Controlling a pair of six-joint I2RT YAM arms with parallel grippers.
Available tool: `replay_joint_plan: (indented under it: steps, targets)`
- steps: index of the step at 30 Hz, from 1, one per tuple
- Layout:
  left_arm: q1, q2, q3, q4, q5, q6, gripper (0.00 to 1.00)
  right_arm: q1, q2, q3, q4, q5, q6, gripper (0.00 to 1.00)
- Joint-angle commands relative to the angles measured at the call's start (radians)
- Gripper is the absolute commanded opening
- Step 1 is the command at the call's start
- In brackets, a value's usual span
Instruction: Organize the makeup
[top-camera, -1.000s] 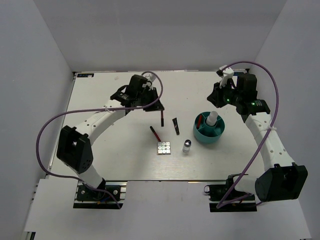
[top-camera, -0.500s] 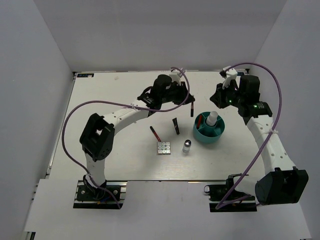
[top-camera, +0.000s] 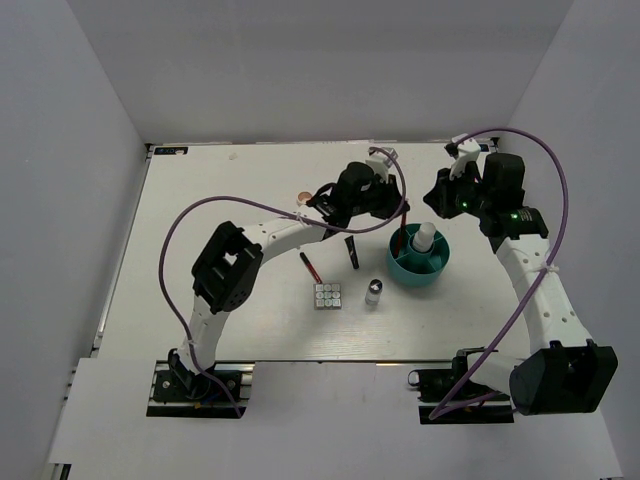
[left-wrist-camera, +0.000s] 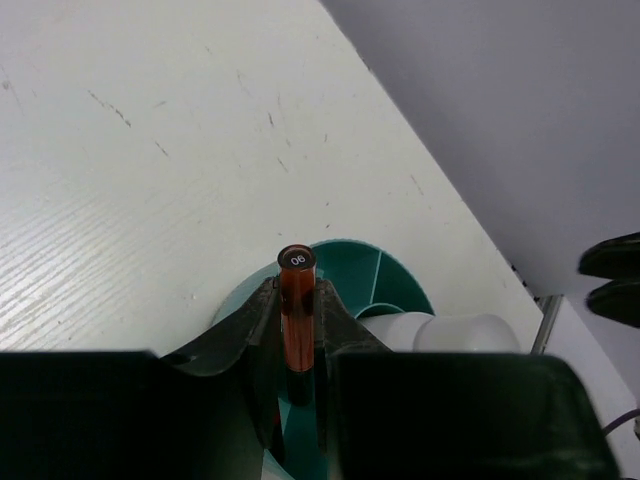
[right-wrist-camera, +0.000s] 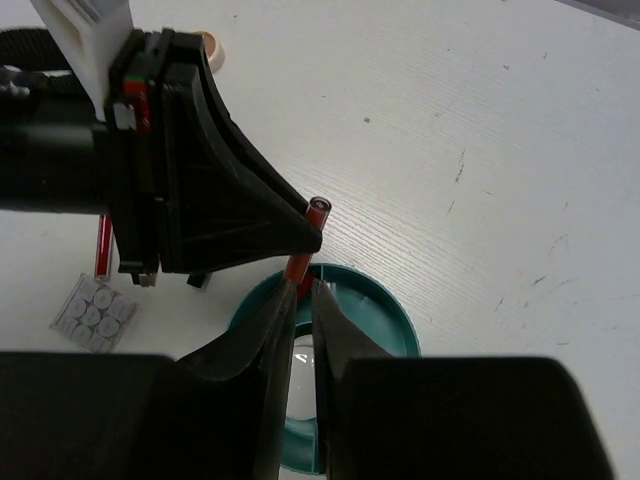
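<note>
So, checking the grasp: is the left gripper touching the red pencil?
Touching. The left wrist view shows the left gripper with fingers pressed on both sides of the red pencil.

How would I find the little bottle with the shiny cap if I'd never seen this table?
Find the round teal tub on the right side of the white table. Just to its left, nearer the arm bases, stands a small clear vial with a silver cap. It is upright and see-through, unlike the flat square grey palette with white pans beside it.
</note>
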Motion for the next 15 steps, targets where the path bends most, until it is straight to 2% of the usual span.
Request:
replay_joint_plan:
  steps: [1,8,10,15]
  targets:
    - [-0.017,-0.019,0.038,-0.008,-0.037,0.035,0.07,-0.009,-0.035,-0.011,0.035,-0.003,0.004,0.18]
    - [-0.026,-0.022,0.016,-0.054,-0.076,0.059,0.16,-0.010,-0.032,-0.013,0.036,-0.010,0.004,0.20]
    - [-0.026,-0.032,0.003,-0.056,-0.084,0.058,0.24,-0.014,-0.030,-0.009,0.036,-0.012,0.004,0.22]
    - [-0.026,-0.064,-0.037,-0.053,-0.090,0.059,0.37,-0.015,-0.030,-0.006,0.033,-0.027,-0.002,0.38]
